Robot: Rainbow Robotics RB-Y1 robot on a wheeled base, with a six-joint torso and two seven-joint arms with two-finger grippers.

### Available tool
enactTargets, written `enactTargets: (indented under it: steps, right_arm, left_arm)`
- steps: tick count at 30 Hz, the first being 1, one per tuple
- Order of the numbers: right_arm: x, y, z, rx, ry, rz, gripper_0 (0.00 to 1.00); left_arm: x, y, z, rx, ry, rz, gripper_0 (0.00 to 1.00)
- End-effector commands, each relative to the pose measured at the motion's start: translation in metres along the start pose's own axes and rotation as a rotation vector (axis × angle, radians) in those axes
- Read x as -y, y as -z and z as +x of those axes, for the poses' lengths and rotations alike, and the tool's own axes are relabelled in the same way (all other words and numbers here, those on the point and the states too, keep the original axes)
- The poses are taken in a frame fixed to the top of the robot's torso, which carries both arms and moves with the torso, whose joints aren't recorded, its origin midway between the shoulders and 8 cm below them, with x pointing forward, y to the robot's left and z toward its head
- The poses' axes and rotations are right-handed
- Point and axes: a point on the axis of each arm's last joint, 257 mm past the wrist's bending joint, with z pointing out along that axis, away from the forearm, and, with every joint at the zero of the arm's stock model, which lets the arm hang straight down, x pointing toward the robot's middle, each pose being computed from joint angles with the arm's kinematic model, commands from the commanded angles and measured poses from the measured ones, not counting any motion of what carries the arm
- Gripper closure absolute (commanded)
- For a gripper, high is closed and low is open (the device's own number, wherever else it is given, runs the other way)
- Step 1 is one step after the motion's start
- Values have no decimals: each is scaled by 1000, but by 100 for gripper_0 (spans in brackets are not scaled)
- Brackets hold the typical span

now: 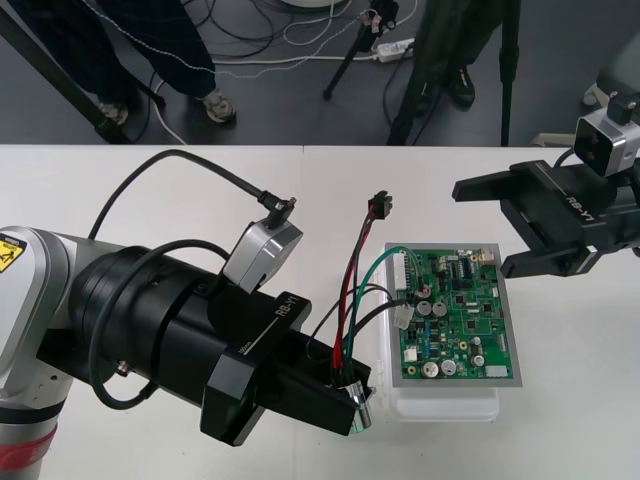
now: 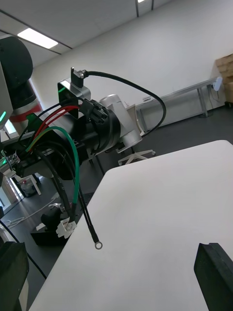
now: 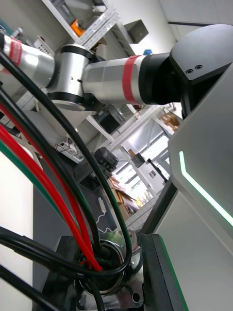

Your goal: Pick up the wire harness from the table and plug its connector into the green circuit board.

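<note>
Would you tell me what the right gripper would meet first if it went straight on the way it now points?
Most likely the wire harness, whose wires stand up from the left gripper, straight ahead of the open right gripper; depth is unclear, so it might pass beside them.

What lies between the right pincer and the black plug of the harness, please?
The stretch is bare table, as the front view shows, from the open right pincer to the plug. The green board sits just nearer the robot.

Black right tool [image 1: 490,228], silver wrist camera [image 1: 605,145], red-ringed silver link [image 3: 111,80]
</note>
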Motion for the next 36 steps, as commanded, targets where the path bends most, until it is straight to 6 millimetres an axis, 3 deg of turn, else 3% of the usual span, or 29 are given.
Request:
enactTargets:
  steps: [1,5,9,13,19,36]
  right_arm:
    - [4,5,-20,13,29,-21,0]
    - [6,5,-20,25,20,-17,0]
    - [8,-8,-28,53,29,-46,0]
    - [12,-25,-39,88,37,-80,0]
    - [23,-33,-47,93,-9,-88,0]
    - [18,-69,-58,171,-162,-185,0]
  left_arm:
    - [19,-7,4,-84,30,72,100]
    - [25,-6,3,-97,42,97,100]
    - [30,-4,5,-118,60,121,100]
    - [28,2,6,-108,111,155,100]
    - [23,4,17,-130,124,165,100]
    - [26,2,18,-136,128,180,100]
